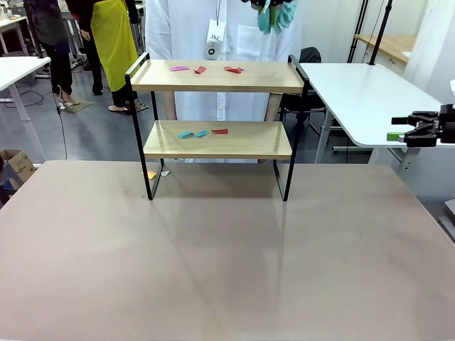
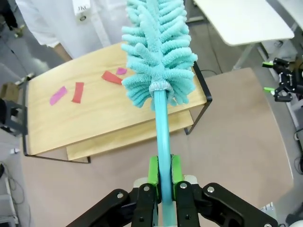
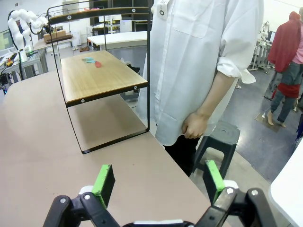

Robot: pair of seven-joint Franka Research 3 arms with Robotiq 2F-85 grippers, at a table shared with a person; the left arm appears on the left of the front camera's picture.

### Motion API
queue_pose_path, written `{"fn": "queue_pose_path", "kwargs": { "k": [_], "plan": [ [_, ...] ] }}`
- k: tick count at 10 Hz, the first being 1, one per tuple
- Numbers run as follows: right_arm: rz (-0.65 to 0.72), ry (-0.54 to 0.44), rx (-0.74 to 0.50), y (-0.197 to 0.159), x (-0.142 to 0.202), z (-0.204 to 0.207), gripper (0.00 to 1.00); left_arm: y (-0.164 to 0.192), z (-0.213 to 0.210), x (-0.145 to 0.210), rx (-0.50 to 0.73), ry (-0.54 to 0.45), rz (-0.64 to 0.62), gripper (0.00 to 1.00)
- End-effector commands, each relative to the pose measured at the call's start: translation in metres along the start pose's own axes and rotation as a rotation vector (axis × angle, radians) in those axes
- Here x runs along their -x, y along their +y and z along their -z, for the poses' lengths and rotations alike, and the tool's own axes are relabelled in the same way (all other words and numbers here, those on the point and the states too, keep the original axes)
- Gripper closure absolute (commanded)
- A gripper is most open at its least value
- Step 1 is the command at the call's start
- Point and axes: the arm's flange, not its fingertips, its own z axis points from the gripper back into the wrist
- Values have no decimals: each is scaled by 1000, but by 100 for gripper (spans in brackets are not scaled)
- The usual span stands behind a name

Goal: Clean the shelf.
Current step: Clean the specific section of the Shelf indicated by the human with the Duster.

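Your shelf (image 1: 217, 106) stands at the far middle of the table (image 1: 227, 270), close to the far edge. A broad stretch of tabletop lies between it and the near edge. A person (image 1: 234, 35) in a white coat stands right behind it.

The left gripper (image 2: 162, 172) has its green pads clamped on the handle of a teal duster (image 2: 158, 52). In the left wrist view the duster head sits over one end of the top board (image 2: 94, 113), beside the raised rail (image 2: 201, 82). The front view puts that head (image 1: 276, 14) well above the board, not touching it. Rails close both short ends; the long edges are free.

From above you get pink and red scraps (image 2: 78, 92) spread along the top board. The front view adds teal and red scraps (image 1: 202, 133) on the lower board (image 1: 217, 145), and a yellow bit (image 1: 151, 175) on the table by the left leg.

The right gripper (image 1: 399, 128) hangs off the table's right side, in front of a white side table (image 1: 362, 99), its fingers wide apart and holding nothing. Its own view (image 3: 159, 179) looks along the shelf from the end: open frame, lower board, the person's hand (image 3: 194, 125) near the far edge, and a stool (image 3: 220, 137) beyond.
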Motion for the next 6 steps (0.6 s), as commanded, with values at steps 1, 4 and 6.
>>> {"fn": "queue_pose_path", "kwargs": {
  "k": [1,4,6],
  "plan": [
    [1,9,2,0,-4,0,0,-20,21,9,-38,-20,-81,87],
    [1,9,2,0,-4,0,0,-31,37,21,-5,17,-171,87],
    [1,9,2,0,-4,0,0,-33,45,26,26,58,-193,87]
  ]
}}
